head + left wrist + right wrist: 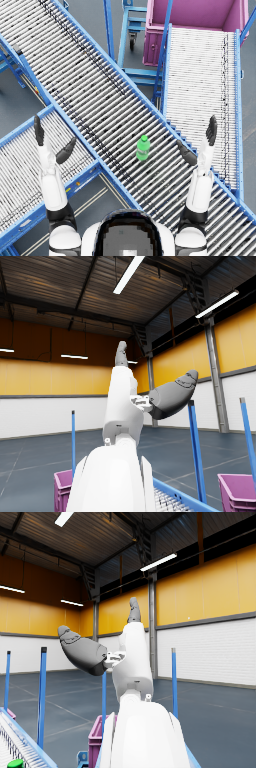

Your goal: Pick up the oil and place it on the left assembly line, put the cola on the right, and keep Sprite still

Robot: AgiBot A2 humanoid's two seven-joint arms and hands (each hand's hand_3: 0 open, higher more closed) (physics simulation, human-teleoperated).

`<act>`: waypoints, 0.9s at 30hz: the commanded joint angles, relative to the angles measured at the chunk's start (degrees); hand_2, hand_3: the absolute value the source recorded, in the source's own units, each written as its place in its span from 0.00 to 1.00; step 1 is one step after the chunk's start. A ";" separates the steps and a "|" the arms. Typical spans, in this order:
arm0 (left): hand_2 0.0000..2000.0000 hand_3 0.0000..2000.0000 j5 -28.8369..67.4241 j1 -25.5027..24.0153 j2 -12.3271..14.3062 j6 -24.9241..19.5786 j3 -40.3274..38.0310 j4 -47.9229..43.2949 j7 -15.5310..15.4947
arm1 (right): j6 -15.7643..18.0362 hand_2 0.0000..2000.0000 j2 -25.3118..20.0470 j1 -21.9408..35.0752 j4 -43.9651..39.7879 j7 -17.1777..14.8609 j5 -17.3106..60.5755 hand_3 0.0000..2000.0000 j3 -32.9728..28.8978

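Where the long diagonal roller conveyor [100, 107] crosses the head view, 1 green Sprite bottle [143, 148] stands upright on its rollers, roughly midway across the belt. Everything else is placed from that bottle.

The left hand [49, 147] is raised well apart from the bottle on its left, above the left assembly line [20, 170] that branches off there. It holds nothing. Its fingers [38, 131] are extended side by side and point away from the robot, and the thumb juts out toward the bottle.

The right hand [201, 147] mirrors this on the bottle's right and is nearer to it than the left hand. It is also empty, with its fingers [212, 131] together and the thumb angled back toward the bottle.

Beyond the bottle and to its right runs the right assembly line [200, 75]. A pink bin [200, 12] sits at its far end.

The 2 wrist views show each hand, left [135, 396] and right [125, 652], lifted against orange warehouse walls with the thumb wide of the fingers. A small green blob [15, 763] at the edge of the right wrist view may be the bottle's cap.
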 commanded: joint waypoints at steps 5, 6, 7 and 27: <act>0.00 0.00 0.00 -0.08 0.04 0.00 -0.01 -0.05 0.00 | 0.00 0.00 0.13 0.70 -0.31 0.00 0.00 0.00 -0.42; 0.00 0.00 0.00 -0.09 0.04 0.00 -0.01 -0.05 0.00 | 0.00 0.00 -0.11 -0.06 -0.26 0.00 0.00 0.00 -0.22; 0.00 0.00 0.00 -0.09 0.05 0.00 -0.01 -0.05 0.00 | 0.00 0.00 -0.11 -0.02 -0.30 0.00 0.00 0.00 -0.27; 0.00 0.00 0.00 0.85 -0.17 0.00 -0.01 -0.72 0.00 | 0.00 0.00 -0.02 1.12 0.08 0.00 0.00 0.00 -0.39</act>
